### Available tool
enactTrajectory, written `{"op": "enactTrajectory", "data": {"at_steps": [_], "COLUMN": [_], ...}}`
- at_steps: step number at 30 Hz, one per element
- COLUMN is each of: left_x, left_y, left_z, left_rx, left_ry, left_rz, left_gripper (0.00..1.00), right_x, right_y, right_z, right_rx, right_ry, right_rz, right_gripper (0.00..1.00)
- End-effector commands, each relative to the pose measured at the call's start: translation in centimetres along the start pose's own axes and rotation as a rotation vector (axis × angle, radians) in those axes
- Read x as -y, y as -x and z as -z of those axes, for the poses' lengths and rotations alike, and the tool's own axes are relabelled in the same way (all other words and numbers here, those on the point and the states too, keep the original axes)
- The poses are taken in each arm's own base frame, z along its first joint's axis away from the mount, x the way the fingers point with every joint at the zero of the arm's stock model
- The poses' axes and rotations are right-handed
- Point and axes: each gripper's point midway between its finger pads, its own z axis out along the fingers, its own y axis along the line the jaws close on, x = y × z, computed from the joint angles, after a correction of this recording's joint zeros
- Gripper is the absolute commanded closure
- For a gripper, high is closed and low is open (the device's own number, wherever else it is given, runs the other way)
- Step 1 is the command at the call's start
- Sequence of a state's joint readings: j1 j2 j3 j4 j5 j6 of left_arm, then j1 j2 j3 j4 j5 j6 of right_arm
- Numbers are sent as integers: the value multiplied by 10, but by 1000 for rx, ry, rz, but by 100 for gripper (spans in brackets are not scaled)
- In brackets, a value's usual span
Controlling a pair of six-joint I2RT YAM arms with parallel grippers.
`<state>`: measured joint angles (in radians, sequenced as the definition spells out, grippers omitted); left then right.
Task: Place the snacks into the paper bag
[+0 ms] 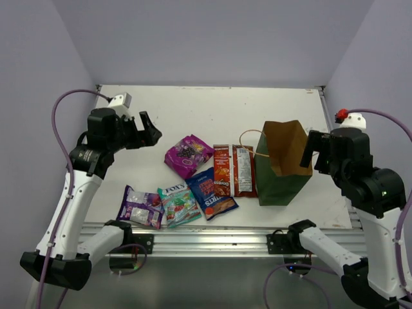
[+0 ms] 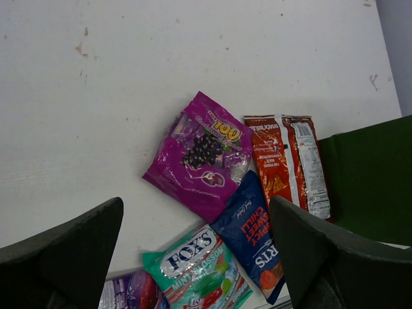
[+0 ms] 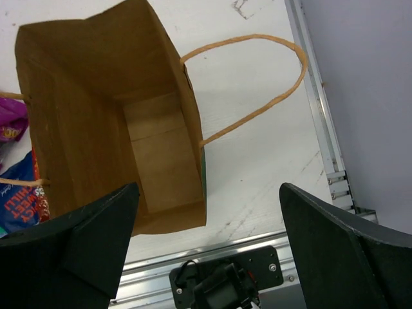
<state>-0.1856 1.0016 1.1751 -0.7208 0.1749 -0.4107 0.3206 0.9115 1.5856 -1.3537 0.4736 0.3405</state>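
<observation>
Setting: a white tabletop (image 1: 193, 109) is sitting between pale lilac walls (image 1: 212, 38), with an aluminium rail (image 1: 206, 232) running along its near edge.
Paper bag: the paper bag (image 1: 280, 177) is standing upright on the right part of the tabletop. It is dark green outside and its mouth is gaping open, showing the brown kraft floor. One cord handle (image 3: 257, 37) is looping outward over the tabletop.
Magenta grape pack: the magenta grape pack (image 1: 188, 155) is lying flat to the left of the bag and farthest back of the packets, its near corner touching the blue chip bag (image 1: 211, 193).
Red-orange pack: it is lying back side up, just beside the bag's green wall.
Front row: the blue chip bag is lying tilted, the teal candy bag (image 1: 179, 205) is touching its left edge, and the purple-silver bag (image 1: 140, 207) is lying leftmost.
Left jaws: they are hanging above the tabletop to the left of the grape pack, spread wide and gripping nothing.
Right jaws: they are hovering above the bag's right side and looking into its mouth, spread wide and holding nothing.
</observation>
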Motion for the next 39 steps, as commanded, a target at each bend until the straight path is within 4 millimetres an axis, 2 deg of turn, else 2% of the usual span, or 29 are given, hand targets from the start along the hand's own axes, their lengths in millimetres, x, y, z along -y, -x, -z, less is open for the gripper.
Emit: {"op": "enactTrajectory", "data": {"at_steps": [1, 2, 4, 5, 6, 8, 15, 18, 19, 21, 22, 23, 24, 25, 27, 28, 29, 31, 33, 34, 35, 37, 39], "left_x": [20, 20, 21, 22, 22, 24, 28, 27, 25, 24, 20, 18, 18, 16, 18, 11, 7, -5, -10, -14, -13, -20, -23], "left_y": [22, 17, 16, 14, 13, 16, 27, 25, 23, 20, 15, 12, 12, 1, -6, -23, -30, -56, -67, -81, -80, -93, -95], "left_z": [-5, -12, -21, -25, -31, -35, -41, -47, -50, -56, -63, -66, -70, -78, -88, -99, -106, -121, -129, -134, -138, -146, -153], "left_rx": [87, 61, 44, 30, 20, 26, 49, 40, 33, 25, 10, 4, 9, -20, -23, -70, -87, -159, -170, -195, -177, -205, -209], "left_ry": [-101, -114, -124, -133, -135, -151, -164, -167, -164, -164, -155, -153, -160, -173, -206, -199, -191, -152, -151, -149, -155, -132, -120], "left_rz": [-10, -6, 1, 10, 13, 14, -13, -12, -8, -7, -4, -2, -4, -2, -11, -3, -2, -6, -10, -7, -13, -37, -60], "left_gripper": [0, 0, 0, 0, 0, 0, 0, 0, 0, 0, 0, 0, 0, 0, 1, 2, 2, 4, 5, 5, 5, 5, 5], "right_x": [14, 11, 9, 8, 6, 4, -3, -7, -8, -10, -10, -11, -11, -12, -12, -12, -13, -13, -13, -14, -14, -15, -16], "right_y": [-33, -38, -50, -54, -59, -61, -51, -46, -45, -44, -43, -43, -42, -42, -43, -43, -44, -44, -42, -42, -41, -41, -41], "right_z": [2, 0, -9, -14, -22, -27, -43, -48, -50, -54, -54, -55, -55, -56, -57, -58, -58, -58, -58, -59, -58, -58, -58], "right_rx": [-84, -87, -87, -88, -88, -81, -53, -46, -47, -49, -49, -49, -49, -49, -52, -52, -54, -51, -46, -48, -46, -44, -43], "right_ry": [-39, -23, -13, -13, -20, -16, -24, -23, -25, -25, -27, -27, -28, -27, -27, -26, -25, -24, -24, -21, -19, -16, -8], "right_rz": [38, 36, 37, 37, 34, 31, 64, 69, 71, 77, 77, 77, 77, 79, 83, 86, 86, 82, 80, 80, 77, 78, 75], "right_gripper": [5, 6, 14, 28, 37, 47, 49, 57, 67, 80, 92, 100, 100, 100, 100, 100, 100, 100, 100, 100, 100, 100, 100]}}
